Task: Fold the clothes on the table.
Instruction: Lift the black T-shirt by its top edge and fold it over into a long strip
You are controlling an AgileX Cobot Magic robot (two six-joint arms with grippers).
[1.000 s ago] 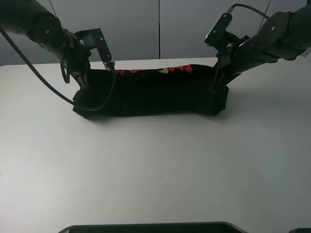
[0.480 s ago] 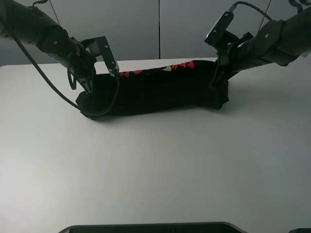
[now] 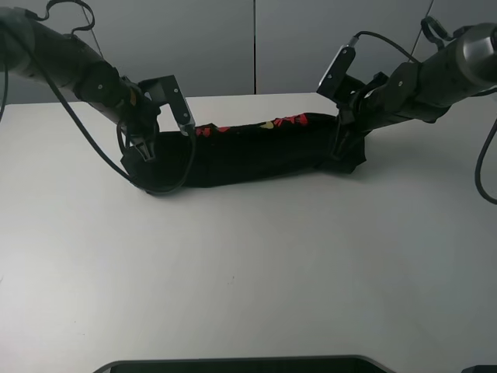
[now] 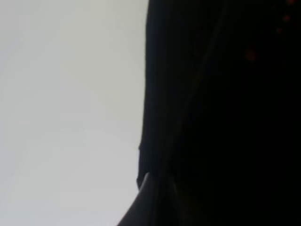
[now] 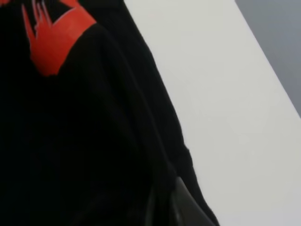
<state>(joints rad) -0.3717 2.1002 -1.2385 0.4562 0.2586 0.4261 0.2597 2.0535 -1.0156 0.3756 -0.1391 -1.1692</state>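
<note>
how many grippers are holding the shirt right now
2: the left gripper pinches one end of the black T-shirt, the right gripper the other end.

Black T-shirt (image 3: 256, 151) with red and yellow print, plain white table (image 3: 248, 272)

- The left arm (image 3: 74, 58) reaches in from the far left and slopes down to its wrist, with the left gripper (image 3: 147, 152) pointing steeply downward.
- Its jaws are pressed together, pinching one end of the black T-shirt (image 3: 256, 151). One finger (image 4: 143, 207) shows only as a pale sliver in the wrist view.
- The right arm (image 3: 439, 74) comes in from the far right, angled down likewise. The right gripper (image 3: 339, 148) points down, with its jaws clamped on the shirt's opposite end.
- A camera mount juts out above each pair of jaws: the left wrist camera (image 3: 172, 97) and the right wrist camera (image 3: 339, 66).
</note>
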